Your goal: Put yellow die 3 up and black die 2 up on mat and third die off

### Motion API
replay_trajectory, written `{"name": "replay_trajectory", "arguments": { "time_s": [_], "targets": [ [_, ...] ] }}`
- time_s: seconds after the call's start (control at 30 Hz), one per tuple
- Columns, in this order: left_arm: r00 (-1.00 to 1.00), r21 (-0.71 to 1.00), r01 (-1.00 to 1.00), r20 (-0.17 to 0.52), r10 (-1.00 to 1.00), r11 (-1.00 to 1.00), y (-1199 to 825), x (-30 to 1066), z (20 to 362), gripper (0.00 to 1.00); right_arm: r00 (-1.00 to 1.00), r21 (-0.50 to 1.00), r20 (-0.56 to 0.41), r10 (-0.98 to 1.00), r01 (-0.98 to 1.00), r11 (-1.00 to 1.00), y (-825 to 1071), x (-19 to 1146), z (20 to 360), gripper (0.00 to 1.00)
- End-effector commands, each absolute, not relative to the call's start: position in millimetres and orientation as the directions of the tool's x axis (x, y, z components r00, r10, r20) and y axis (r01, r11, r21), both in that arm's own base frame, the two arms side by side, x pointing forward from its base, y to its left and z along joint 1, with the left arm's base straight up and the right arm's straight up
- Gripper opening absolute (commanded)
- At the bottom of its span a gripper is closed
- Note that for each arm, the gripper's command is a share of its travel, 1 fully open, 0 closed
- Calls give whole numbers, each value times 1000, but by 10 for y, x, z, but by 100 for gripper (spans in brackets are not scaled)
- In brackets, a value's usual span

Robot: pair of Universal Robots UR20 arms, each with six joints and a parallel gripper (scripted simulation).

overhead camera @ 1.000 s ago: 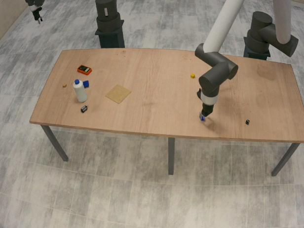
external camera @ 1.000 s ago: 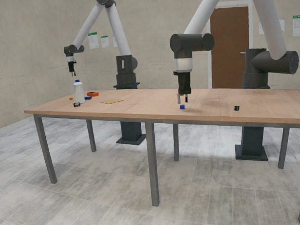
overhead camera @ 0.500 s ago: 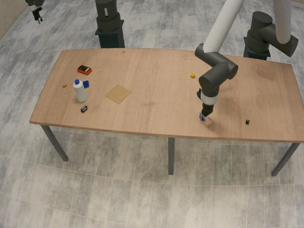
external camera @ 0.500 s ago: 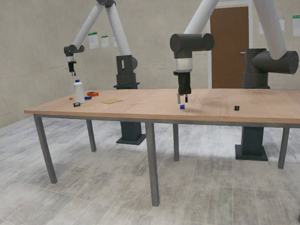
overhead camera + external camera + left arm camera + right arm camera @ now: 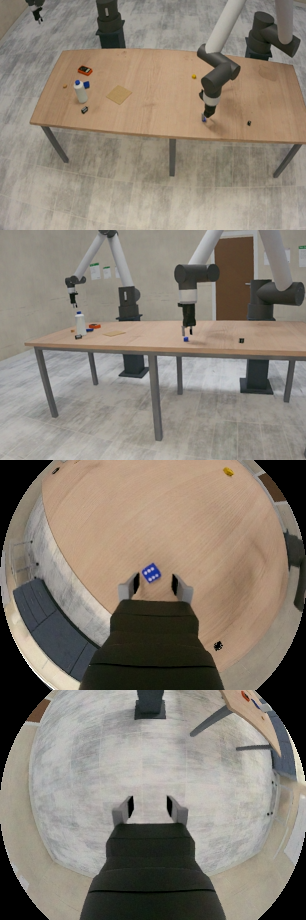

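Wooden tabletop holds a blue die showing six pips; both arms' fingers stand open; wall-sheet writing is too small.

Between the earlier top and exterior pictures and now, one small difference can be made out: the left gripper, over the blue die, has shifted slightly to the right; the other shows no visible shift, and everything on the bench matches its earlier place.
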State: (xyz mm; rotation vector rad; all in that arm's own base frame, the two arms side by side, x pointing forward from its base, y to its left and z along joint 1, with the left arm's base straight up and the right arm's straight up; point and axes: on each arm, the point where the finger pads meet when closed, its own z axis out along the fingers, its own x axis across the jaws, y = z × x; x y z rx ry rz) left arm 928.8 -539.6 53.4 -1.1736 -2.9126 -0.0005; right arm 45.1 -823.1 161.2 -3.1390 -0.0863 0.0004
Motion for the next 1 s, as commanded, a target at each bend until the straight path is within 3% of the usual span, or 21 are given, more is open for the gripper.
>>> {"name": "replay_trajectory", "arguments": {
  "time_s": [0.0, 0.97],
  "targets": [
    [-721, 0, 693, 0, 693, 721, -5294, 9292, 545, 100, 998, 0, 0, 55, 55, -998, -8237, 453, 1620, 100],
    [-721, 0, 693, 0, 693, 721, -3215, 9294, 545, 100, 998, 0, 0, 55, 55, -998, -8237, 453, 1620, 100]
  ]
}}
